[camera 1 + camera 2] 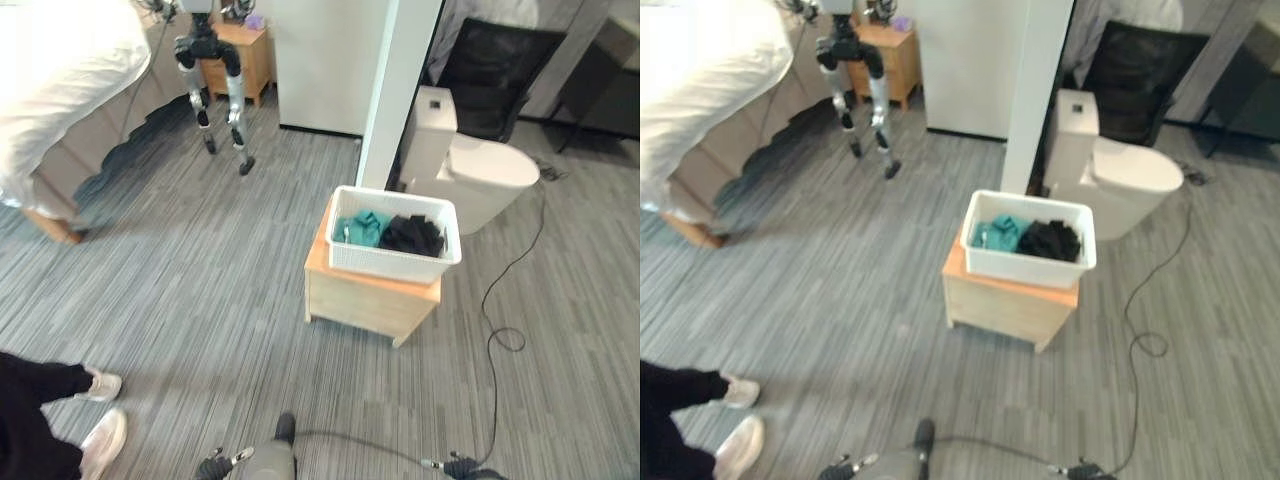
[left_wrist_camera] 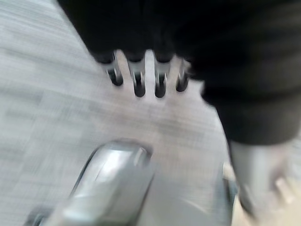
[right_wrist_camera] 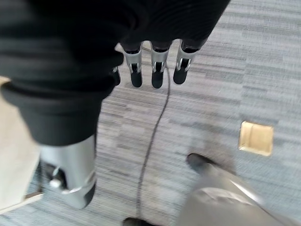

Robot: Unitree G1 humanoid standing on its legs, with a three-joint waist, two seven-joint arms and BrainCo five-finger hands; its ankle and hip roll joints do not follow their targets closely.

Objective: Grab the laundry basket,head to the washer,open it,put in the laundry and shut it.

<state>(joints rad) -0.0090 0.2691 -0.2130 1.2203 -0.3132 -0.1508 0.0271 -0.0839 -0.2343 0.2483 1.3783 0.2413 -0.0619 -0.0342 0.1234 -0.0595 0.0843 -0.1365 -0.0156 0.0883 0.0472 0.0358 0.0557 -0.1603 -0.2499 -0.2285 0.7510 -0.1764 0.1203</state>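
While the head camera looks down across grey striped flooring, we see at far left a person's dark trouser leg and pale shoes (image 1: 98, 420), cut off by the frame edge. Above them a bed with white bedding (image 1: 60, 70) runs out of view, and another humanoid robot's legs (image 1: 215, 85) stand before a wooden nightstand (image 1: 245, 55), its upper body cropped. Near the centre, the white laundry basket (image 1: 395, 262) sits on a low wooden stand (image 1: 365, 298), holding teal clothing (image 1: 362, 228) beside black clothing (image 1: 412, 236); what lies beneath them is hidden. Behind it rises a white pillar (image 1: 398, 90), then a toilet (image 1: 480, 175) and a dark chair (image 1: 495, 75). Our left hand (image 2: 141, 77), blurred, hangs over the floor with fingers relaxed, empty. Our right hand (image 3: 155, 70) likewise hangs slack and empty, well apart from the basket, above a brass floor plate (image 3: 256, 137).
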